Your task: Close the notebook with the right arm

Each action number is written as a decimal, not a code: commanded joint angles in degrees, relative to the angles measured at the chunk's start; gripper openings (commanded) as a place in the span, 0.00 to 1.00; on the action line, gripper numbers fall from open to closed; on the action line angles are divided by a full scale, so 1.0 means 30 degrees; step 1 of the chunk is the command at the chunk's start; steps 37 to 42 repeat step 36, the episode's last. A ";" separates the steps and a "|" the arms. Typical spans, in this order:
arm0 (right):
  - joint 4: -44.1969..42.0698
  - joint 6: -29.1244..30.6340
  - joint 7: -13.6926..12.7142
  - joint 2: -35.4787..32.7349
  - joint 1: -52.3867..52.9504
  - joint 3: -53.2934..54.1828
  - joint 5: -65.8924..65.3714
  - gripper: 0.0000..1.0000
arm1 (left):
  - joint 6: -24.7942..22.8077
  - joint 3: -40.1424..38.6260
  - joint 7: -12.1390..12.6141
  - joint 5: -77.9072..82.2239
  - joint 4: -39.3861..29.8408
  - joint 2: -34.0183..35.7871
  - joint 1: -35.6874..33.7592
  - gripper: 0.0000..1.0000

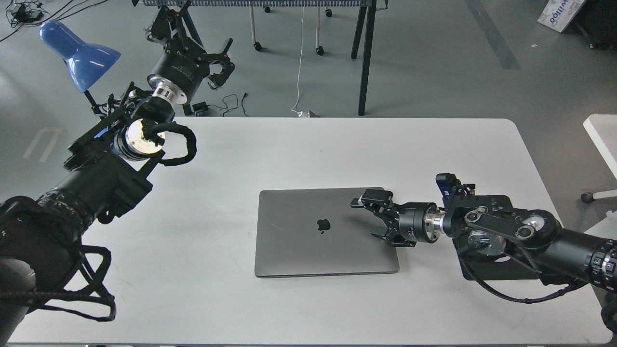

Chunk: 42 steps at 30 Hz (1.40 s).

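The grey notebook (318, 236) lies shut and flat on the white table (308, 149), its dark apple logo facing up. My right arm comes in from the right. Its gripper (368, 219) is open, with its two fingers spread over the lid's right edge, low on or just above the lid. My left gripper (219, 60) is raised beyond the table's far left corner. Its fingers are spread and it holds nothing.
A black mouse pad (501, 270) lies under my right arm near the table's right edge. A blue desk lamp (79, 55) stands at the far left. A dark-legged table (361, 58) and cables are on the floor behind.
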 commanded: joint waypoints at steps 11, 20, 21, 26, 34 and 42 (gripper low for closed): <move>0.1174 0.0062 0.0173 -0.2438 -0.0037 1.0860 0.0249 1.00 | 0.0000 -0.0001 -0.0002 -0.0001 -0.0005 0.0000 0.0012 1.00; -0.3452 -0.0026 0.0145 -0.1091 -0.0390 1.7898 0.4168 1.00 | 0.0000 -0.0059 -0.0002 -0.0060 -0.0005 0.0000 0.0011 1.00; -0.3892 0.0003 0.0116 -0.1090 -0.0331 1.8075 0.4813 1.00 | 0.0000 -0.0118 -0.0031 -0.0089 -0.0005 0.0000 -0.0017 1.00; -0.5066 0.0208 -0.0147 -0.1148 -0.0272 1.8370 0.8767 1.00 | 0.0000 -0.0177 -0.0002 -0.0089 -0.0005 0.0030 -0.0018 1.00; -0.5450 0.0354 -0.0148 -0.0944 -0.0536 1.8224 0.9741 1.00 | 0.0000 -0.0177 -0.0031 -0.0118 0.0024 0.0030 -0.0018 1.00; -0.5333 0.0530 -0.0149 -0.0972 -0.0507 1.8107 0.9742 1.00 | 0.0000 -0.0177 -0.0031 -0.0089 0.0024 0.0001 -0.0018 1.00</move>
